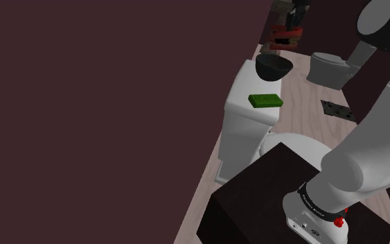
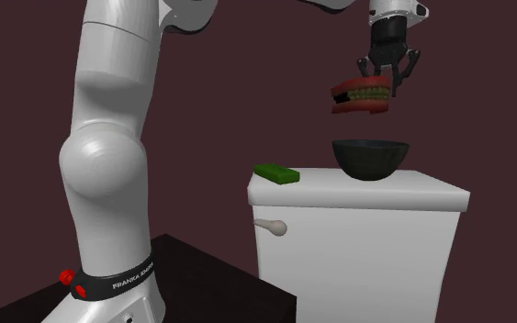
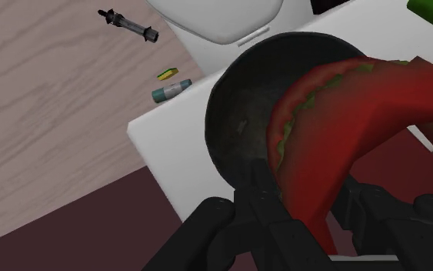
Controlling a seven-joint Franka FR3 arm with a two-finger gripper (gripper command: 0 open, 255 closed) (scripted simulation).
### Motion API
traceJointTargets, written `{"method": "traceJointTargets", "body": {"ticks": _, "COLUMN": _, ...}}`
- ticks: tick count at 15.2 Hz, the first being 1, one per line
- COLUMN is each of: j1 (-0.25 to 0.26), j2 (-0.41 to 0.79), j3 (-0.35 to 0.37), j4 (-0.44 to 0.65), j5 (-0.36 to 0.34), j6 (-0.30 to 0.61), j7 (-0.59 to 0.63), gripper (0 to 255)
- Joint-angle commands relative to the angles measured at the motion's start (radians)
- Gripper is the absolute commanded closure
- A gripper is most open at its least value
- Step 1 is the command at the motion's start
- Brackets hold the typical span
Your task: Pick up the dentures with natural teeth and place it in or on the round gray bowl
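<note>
**Bathroom, white toilet-tank lid: dentures held over the bowl**

Setting: dark maroon wall, pale wood-plank floor [image 3: 45,115], and a white toilet tank [image 2: 357,248] whose flat lid [image 2: 421,190] serves as the work surface.

Dentures [image 2: 361,96]: glossy red gums and yellowish teeth, upper and lower arches slightly agape. They are in the air, clear of the lid. The gripper [image 2: 387,84] comes down from above with its jaws clamped on the rear of the gums. The teeth end sticks out toward the second exterior view's left, and the long axis is roughly level.

Key relation: the bowl [image 2: 369,158] sits directly below the dentures with a clear gap between them. In the wrist view its dark inside shows just past the red arch. My judgement is that a straight descent and release should land them inside, though the overhanging front end may come near the rim.

Bowl: round, dark grey to near black, plain outer wall, smooth inside, standing upright on the lid.

Also on the lid, well apart from the bowl, is a flat green block [image 2: 276,173]. On the floor lie a slim dark tool [image 3: 128,25] and a small teal tube [image 3: 170,92].
</note>
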Motion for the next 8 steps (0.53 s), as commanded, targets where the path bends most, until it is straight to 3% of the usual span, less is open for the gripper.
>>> {"method": "traceJointTargets", "body": {"ticks": 1, "j1": -0.029, "j2": 0.051, "j3": -0.012, "j4": 0.081, "j5": 0.016, "j6": -0.028, "j7": -0.038, "gripper": 255}}
{"method": "traceJointTargets", "body": {"ticks": 8, "j1": -0.018, "j2": 0.014, "j3": -0.009, "j4": -0.069, "j5": 0.005, "j6": 0.084, "j7": -0.028, "gripper": 255}}
